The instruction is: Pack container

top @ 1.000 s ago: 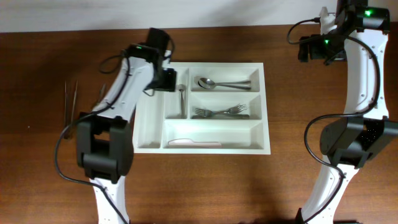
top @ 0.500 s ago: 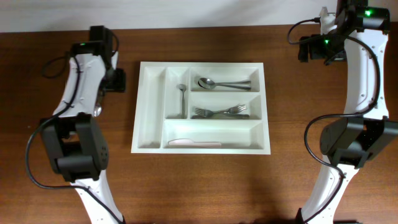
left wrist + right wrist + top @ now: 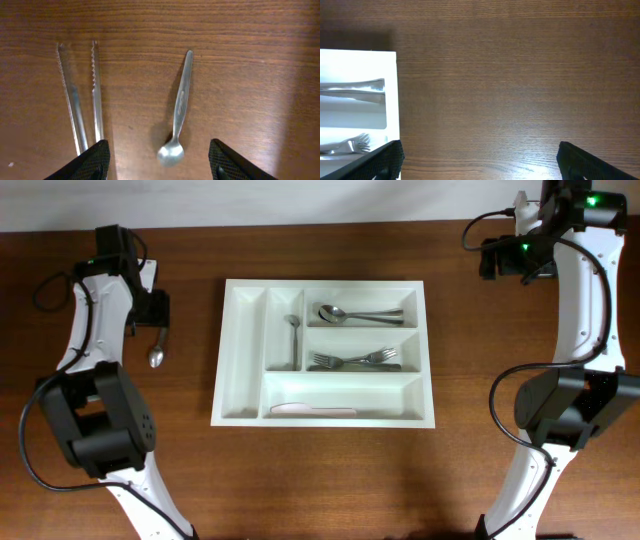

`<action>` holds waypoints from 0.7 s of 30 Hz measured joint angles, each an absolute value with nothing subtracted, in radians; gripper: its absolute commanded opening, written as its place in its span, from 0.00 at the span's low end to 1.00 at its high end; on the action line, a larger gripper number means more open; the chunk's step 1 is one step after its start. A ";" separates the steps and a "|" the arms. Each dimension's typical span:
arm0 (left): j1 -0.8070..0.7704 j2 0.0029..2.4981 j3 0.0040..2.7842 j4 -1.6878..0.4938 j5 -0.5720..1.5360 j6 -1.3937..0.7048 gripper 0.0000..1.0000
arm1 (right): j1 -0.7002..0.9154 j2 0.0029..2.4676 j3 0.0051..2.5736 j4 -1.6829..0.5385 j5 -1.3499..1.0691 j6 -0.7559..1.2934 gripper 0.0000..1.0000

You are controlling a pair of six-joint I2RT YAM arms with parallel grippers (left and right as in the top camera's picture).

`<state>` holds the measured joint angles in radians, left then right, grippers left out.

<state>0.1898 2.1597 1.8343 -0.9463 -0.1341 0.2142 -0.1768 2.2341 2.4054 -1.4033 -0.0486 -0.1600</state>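
I have the brown wooden table [image 3: 330, 480] filling my overhead feed, and the container [image 3: 243, 350], a white tray with five compartments, lies flat in the middle of it, long side running left to right. My left arm [image 3: 85, 345] reaches along the table's left side, well apart from the tray, and my right arm [image 3: 585, 300] stretches up toward the far right corner. The left gripper [image 3: 159, 162] hangs over the wood with its fingers partly open and nothing between them. The right gripper [image 3: 480, 162] is spread wide and empty, over bare wood to the right of the tray, whose upper right corner shows at the left edge of that wrist feed. Under my left wrist a pair of metal tongs [image 3: 96, 90] lies on the table with its serrated tips pointing away from the camera, near the left finger. Inside the tray, a white knife [image 3: 310, 409] lies in the long compartment, forks [image 3: 355, 360] fill the lower short one, spoons [image 3: 355, 313] the upper short one, and a single spoon [image 3: 292, 338] sits in the narrow compartment next to them. A small loose spoon [image 3: 180, 100] lies on the wood beside the tongs without touching them, its bowl between my left fingers.
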 measured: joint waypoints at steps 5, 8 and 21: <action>0.191 2.159 1.738 -0.850 -0.115 0.224 0.61 | -0.177 2.234 2.405 -1.404 -0.049 -0.160 0.99; 0.191 2.159 1.691 -0.808 -0.108 0.225 0.60 | -0.177 2.234 2.405 -1.403 -0.049 -0.160 0.99; 0.191 2.154 1.541 -0.690 -0.103 0.225 0.55 | -0.177 2.234 2.405 -1.403 -0.049 -0.160 0.99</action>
<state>0.1913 2.1544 1.5414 -0.6895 -0.1028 0.2253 -0.1768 2.2341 2.4054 -1.4033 -0.0490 -0.1604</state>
